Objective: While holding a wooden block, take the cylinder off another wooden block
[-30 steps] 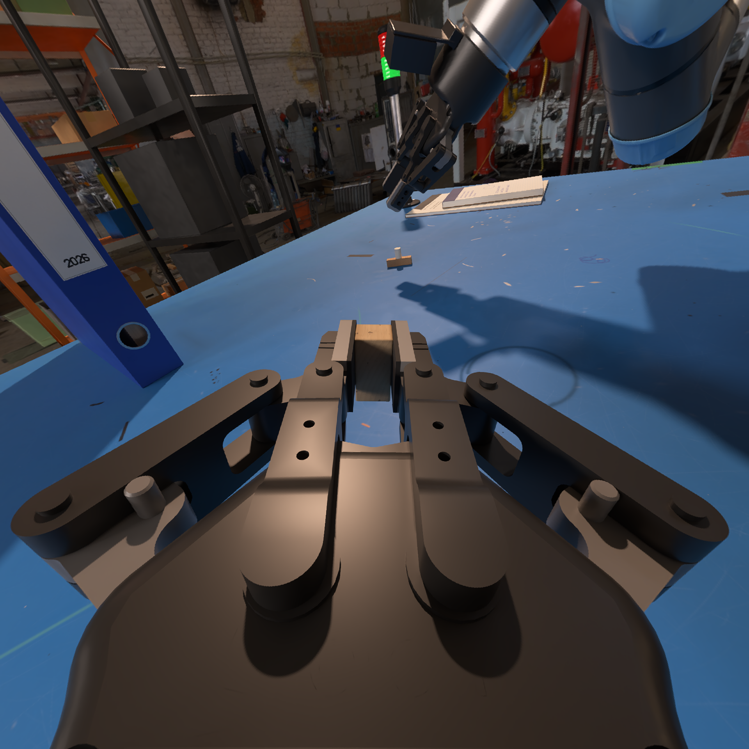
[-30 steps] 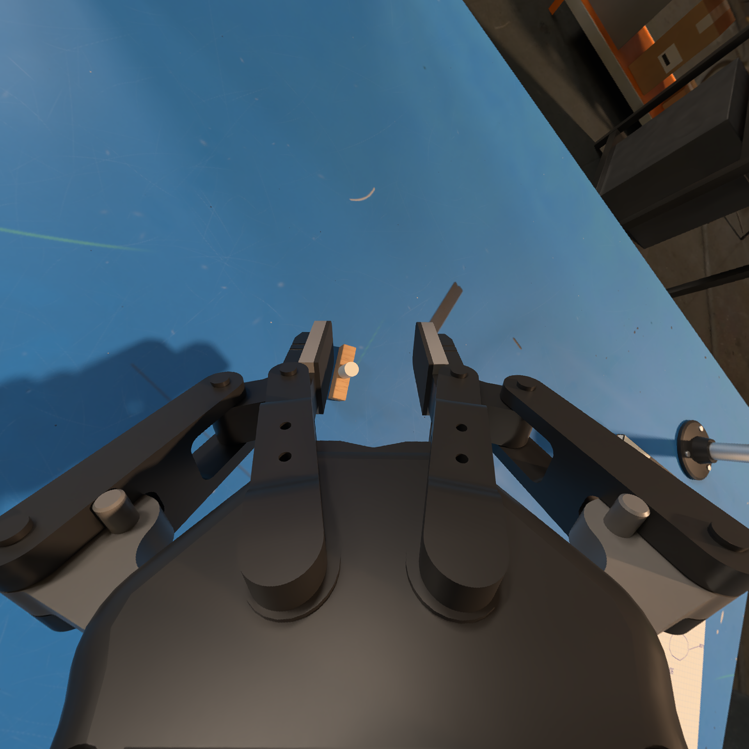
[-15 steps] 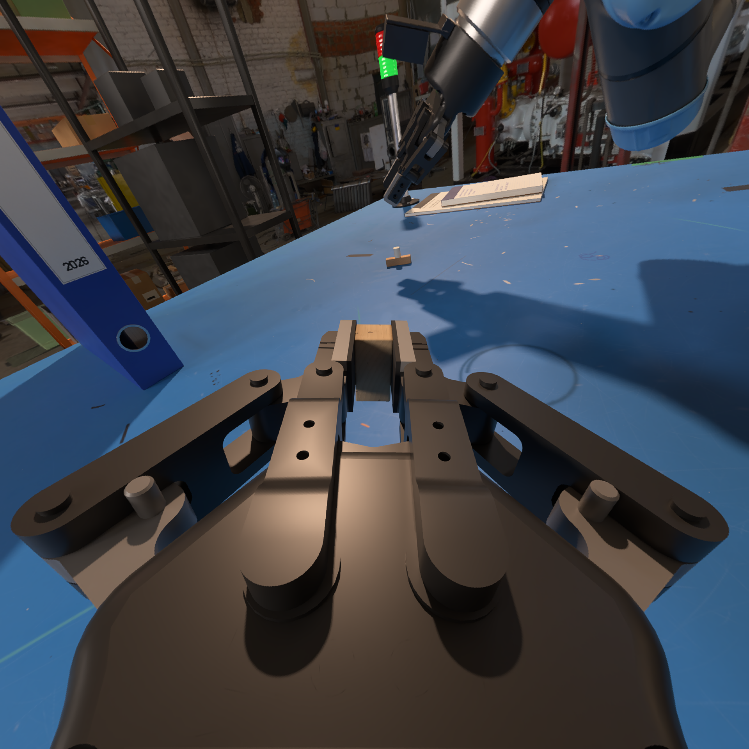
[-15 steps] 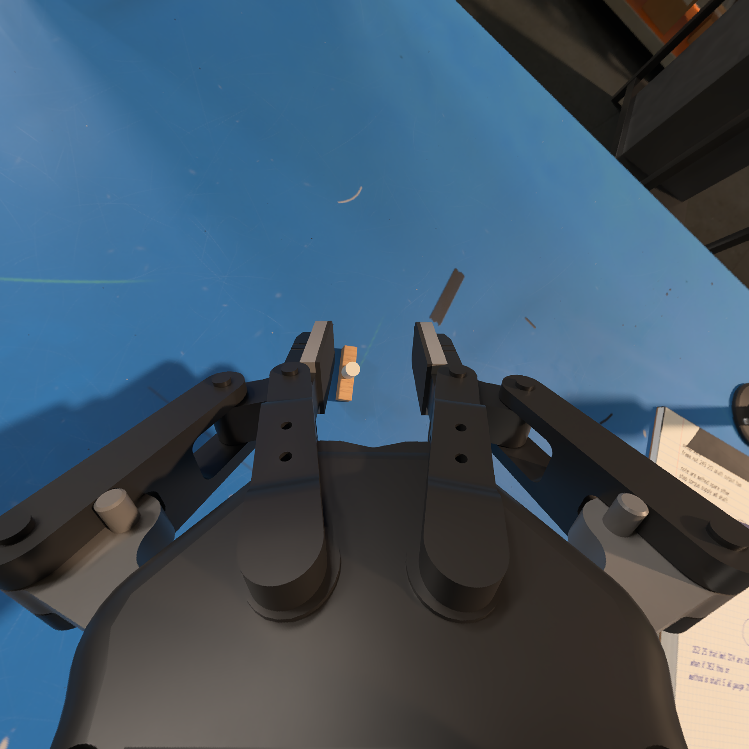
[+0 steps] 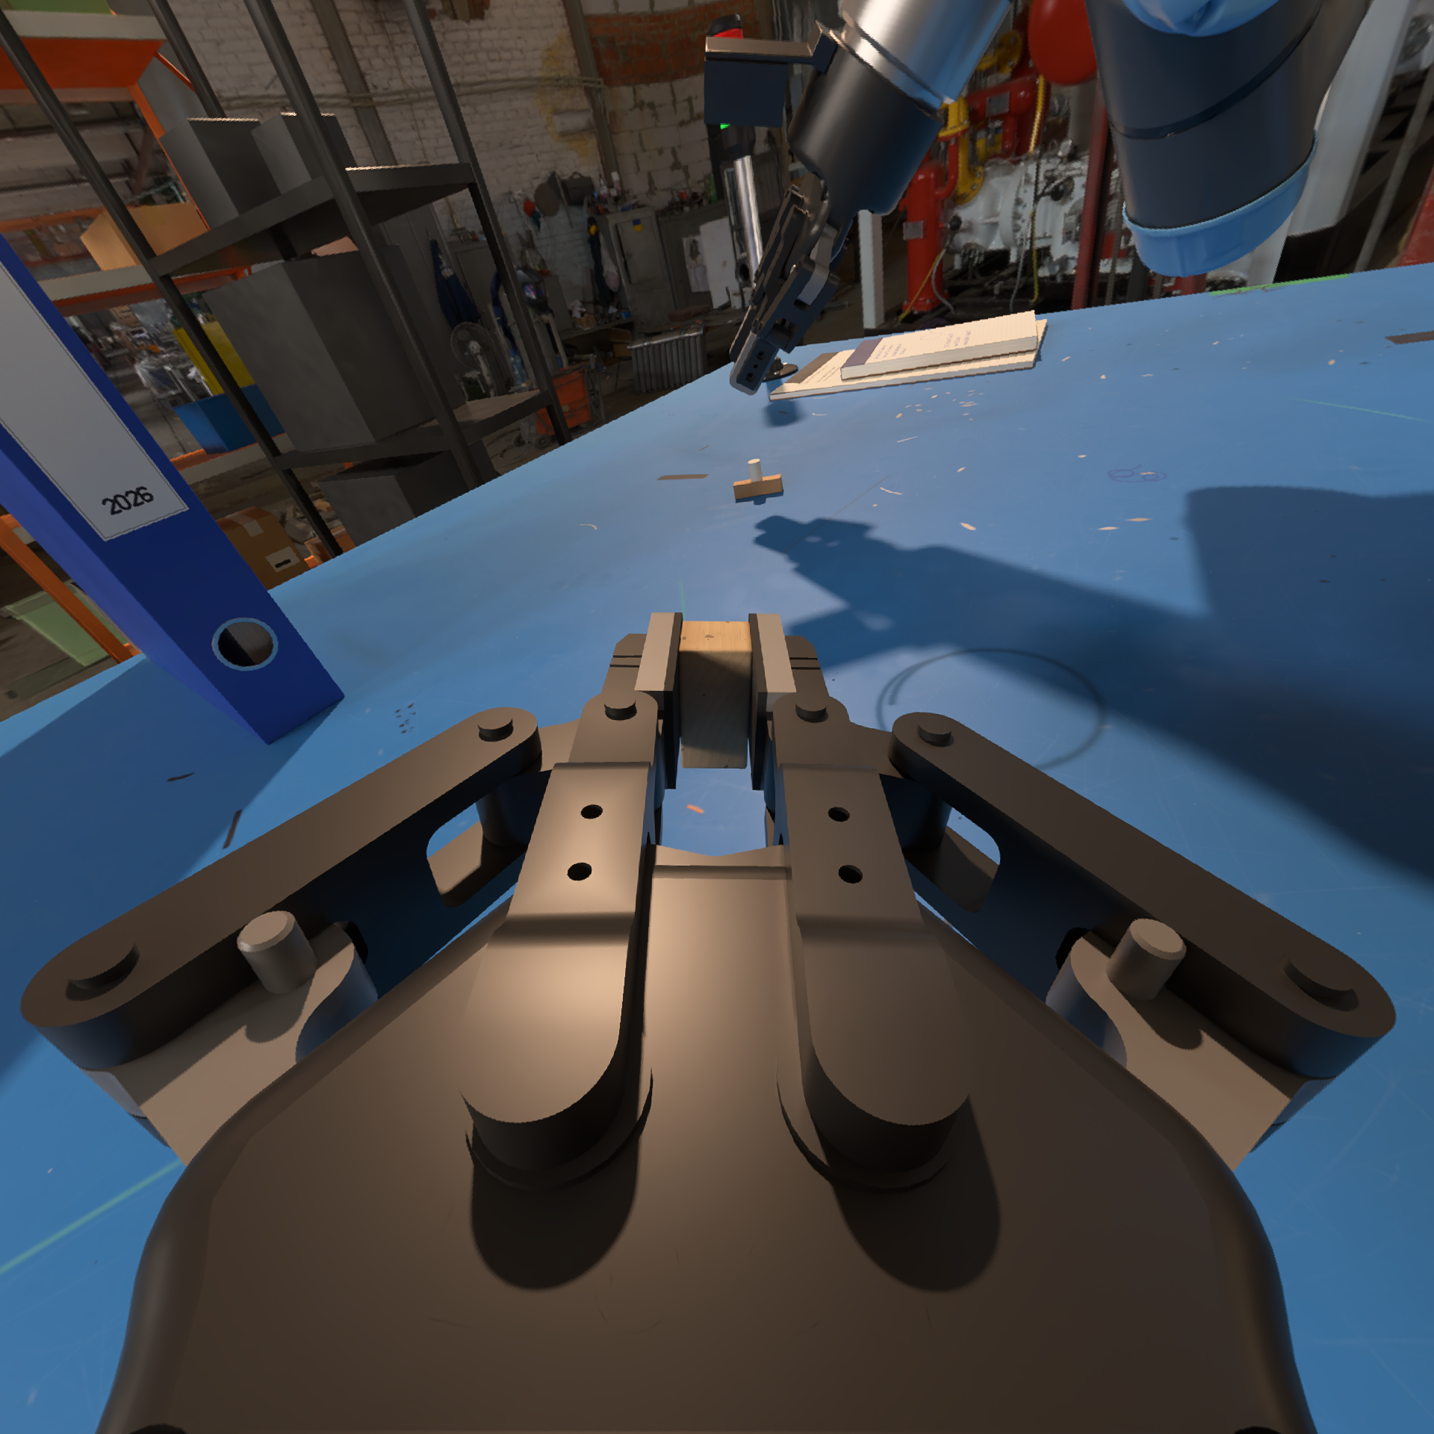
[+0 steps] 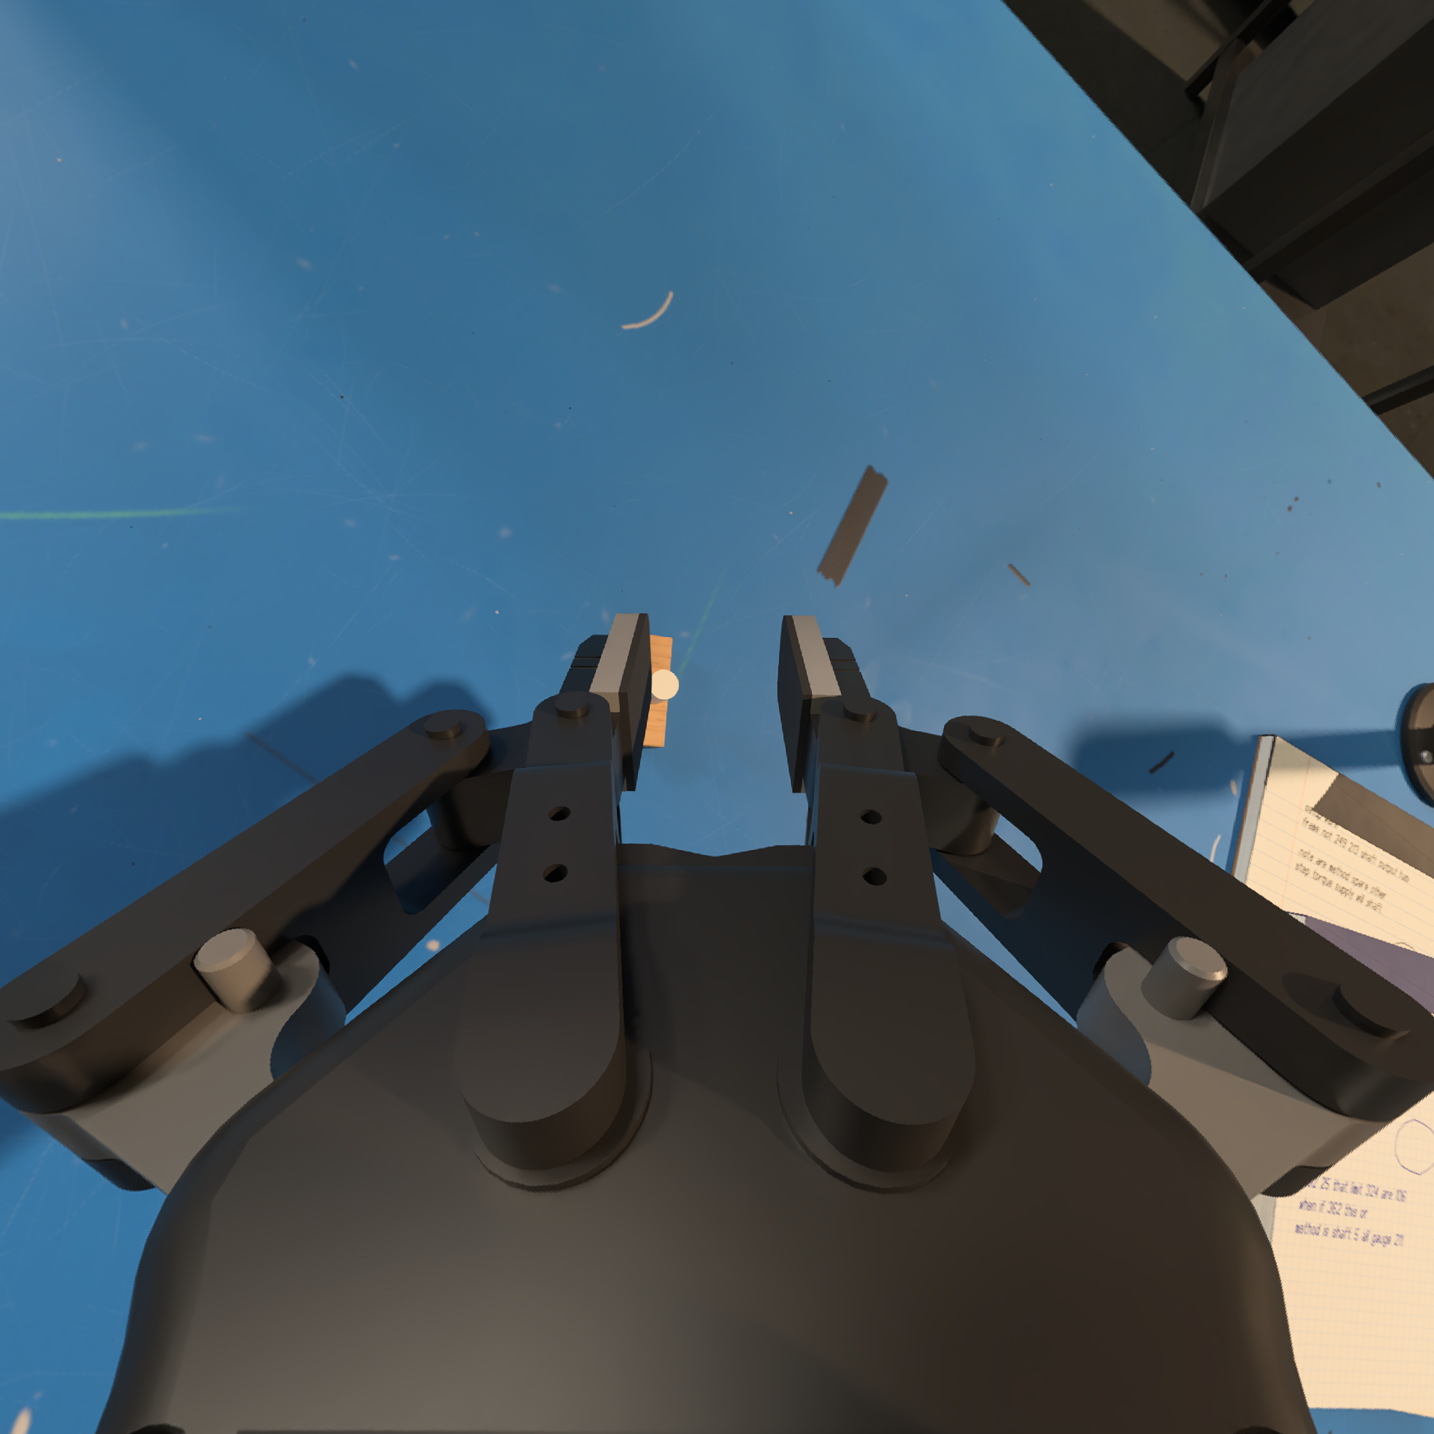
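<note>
My left gripper is shut on a pale wooden block and holds it just above the blue table. Farther off, a small flat wooden block lies on the table with a short white cylinder standing upright on it. My right gripper hangs well above and beyond that block. In the right wrist view, my right gripper is open and looks down on the block and cylinder, which lie far below, partly hidden behind the left finger.
A blue binder leans at the left. A notepad stack lies at the far side, and also shows in the right wrist view. A strip of dark tape lies on the table. The table edge runs diagonally at upper right.
My right gripper has tilted more upright at about the same height, staying open. The block with the cylinder has not moved. My left gripper holds still with its block.
</note>
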You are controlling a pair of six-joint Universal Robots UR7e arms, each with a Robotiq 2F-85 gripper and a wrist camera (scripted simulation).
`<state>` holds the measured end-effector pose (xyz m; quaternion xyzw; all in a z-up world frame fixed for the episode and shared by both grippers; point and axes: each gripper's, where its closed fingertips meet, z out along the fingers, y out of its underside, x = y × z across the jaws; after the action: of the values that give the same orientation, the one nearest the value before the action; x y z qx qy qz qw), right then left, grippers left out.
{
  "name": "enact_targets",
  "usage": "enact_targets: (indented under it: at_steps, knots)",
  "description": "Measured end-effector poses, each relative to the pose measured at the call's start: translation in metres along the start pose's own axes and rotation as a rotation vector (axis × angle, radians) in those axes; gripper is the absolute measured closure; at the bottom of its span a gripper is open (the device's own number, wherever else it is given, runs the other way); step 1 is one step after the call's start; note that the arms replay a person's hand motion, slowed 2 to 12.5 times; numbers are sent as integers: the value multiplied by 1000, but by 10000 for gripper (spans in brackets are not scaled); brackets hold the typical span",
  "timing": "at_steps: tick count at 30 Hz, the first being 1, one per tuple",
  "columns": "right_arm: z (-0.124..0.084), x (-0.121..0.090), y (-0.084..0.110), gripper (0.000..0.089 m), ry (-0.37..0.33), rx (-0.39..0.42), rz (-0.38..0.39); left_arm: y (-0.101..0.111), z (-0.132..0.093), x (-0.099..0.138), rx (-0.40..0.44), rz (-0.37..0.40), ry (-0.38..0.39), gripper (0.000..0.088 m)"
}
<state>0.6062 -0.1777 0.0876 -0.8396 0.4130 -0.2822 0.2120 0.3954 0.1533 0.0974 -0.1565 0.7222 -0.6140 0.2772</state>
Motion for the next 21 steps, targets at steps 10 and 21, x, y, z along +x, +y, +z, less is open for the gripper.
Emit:
enact_targets:
  at_steps: [10, 21]
  knots:
    - [17, -12, 3, 586, -33, -52, -9, -1, -1, -1, 8, -3, -4, 735]
    - [40, -16, 15, 576, -8, -125, -12, -1, -1, 0, 11, 1, -4, 735]
